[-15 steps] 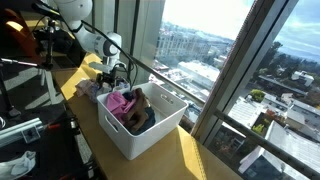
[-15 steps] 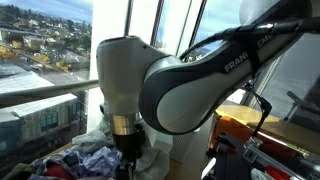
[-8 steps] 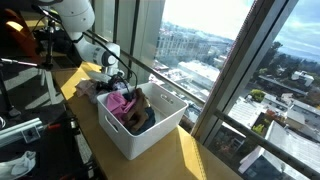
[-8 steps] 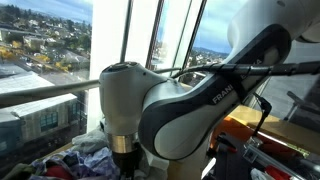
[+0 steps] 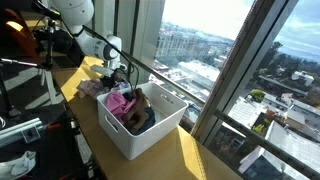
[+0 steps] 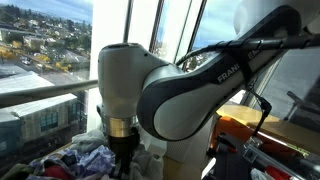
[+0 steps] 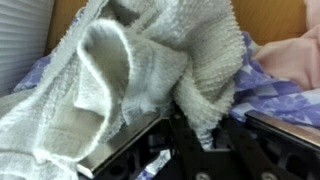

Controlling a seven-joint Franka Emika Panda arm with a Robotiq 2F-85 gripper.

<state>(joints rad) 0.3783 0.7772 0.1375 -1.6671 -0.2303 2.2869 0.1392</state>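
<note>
White basket (image 5: 160,135): in an exterior view, on the wooden surface (image 5: 195,160) by the window, heaped with clothes. A pink garment (image 5: 120,102) lies on top.
Pincer (image 5: 116,80): low over the heap at the basket's 11 o'clock end.
Arm (image 6: 170,85): fills an exterior view; the pincer (image 6: 122,165) dips into the clothes at 6 o'clock.
Towel (image 7: 130,60): wrist view — white terry, bunched, a fold hanging down at the pincer (image 7: 200,135); lilac cloth (image 7: 275,95) at 3 o'clock, pink garment (image 7: 295,50) at 2.
Pincer state: open; cannot tell exactly how far or whether it is closing — cloth hides part of one finger.
Handling: light, limp, grippy nap; take a thick ridge of the fold, not a loose edge.
</note>
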